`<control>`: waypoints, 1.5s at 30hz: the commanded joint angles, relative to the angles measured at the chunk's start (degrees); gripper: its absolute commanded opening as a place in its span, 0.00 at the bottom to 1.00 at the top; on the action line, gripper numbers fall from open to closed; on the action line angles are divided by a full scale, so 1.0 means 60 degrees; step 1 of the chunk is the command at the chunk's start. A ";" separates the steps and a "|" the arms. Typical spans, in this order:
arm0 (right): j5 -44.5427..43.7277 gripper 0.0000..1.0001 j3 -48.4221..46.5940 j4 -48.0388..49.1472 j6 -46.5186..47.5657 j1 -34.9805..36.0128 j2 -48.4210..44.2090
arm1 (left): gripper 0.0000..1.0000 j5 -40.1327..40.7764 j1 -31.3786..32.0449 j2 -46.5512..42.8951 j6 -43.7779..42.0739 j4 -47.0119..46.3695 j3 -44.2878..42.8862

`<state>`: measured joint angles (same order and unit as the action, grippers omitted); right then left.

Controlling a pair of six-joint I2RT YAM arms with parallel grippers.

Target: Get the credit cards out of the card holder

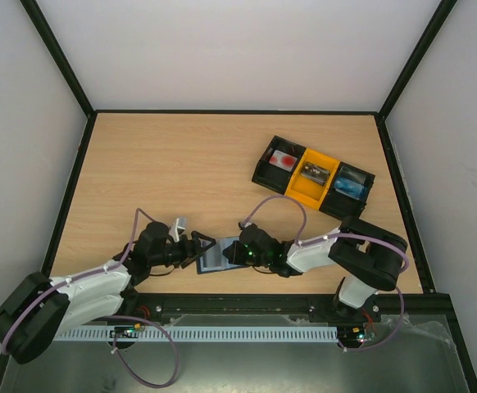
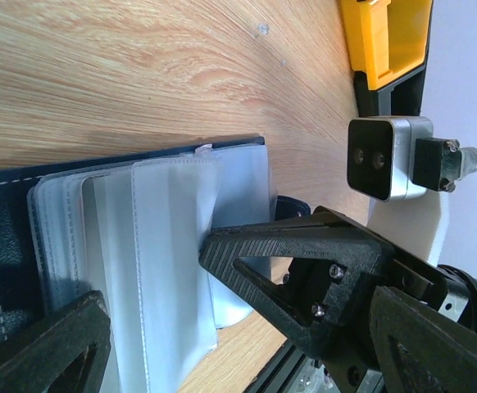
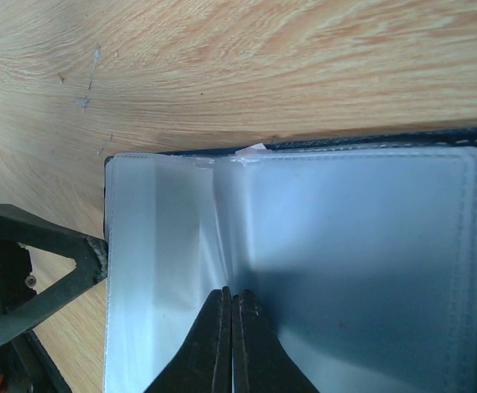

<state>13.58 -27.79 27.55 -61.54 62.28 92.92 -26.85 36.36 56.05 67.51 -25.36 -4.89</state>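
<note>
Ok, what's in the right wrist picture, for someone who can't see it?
An open card holder fills the view on a wooden table, its pale pockets showing no card. The right arm's shut jaws touch the pockets near the fold, and a finger of the left arm sits at the holder's edge.

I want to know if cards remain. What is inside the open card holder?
Only pale see-through pockets show in the card holder, no card visible. The shut right gripper and the top pockets hide the layers beneath.
</note>
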 commanded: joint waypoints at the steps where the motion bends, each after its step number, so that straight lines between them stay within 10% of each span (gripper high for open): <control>1: 0.0080 0.02 0.0240 -0.0409 -0.0071 0.0064 0.0377 | 0.87 0.0025 0.0063 0.0241 -0.0096 -0.0417 -0.0076; 45: -0.0546 0.17 0.1429 0.1701 -0.0921 0.0073 -0.0686 | 0.88 -0.0080 0.0912 0.1618 0.0864 -0.1998 -0.0794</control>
<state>13.96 -22.39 38.04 -65.98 62.28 92.55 -27.03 41.36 64.45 72.55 -35.57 -7.97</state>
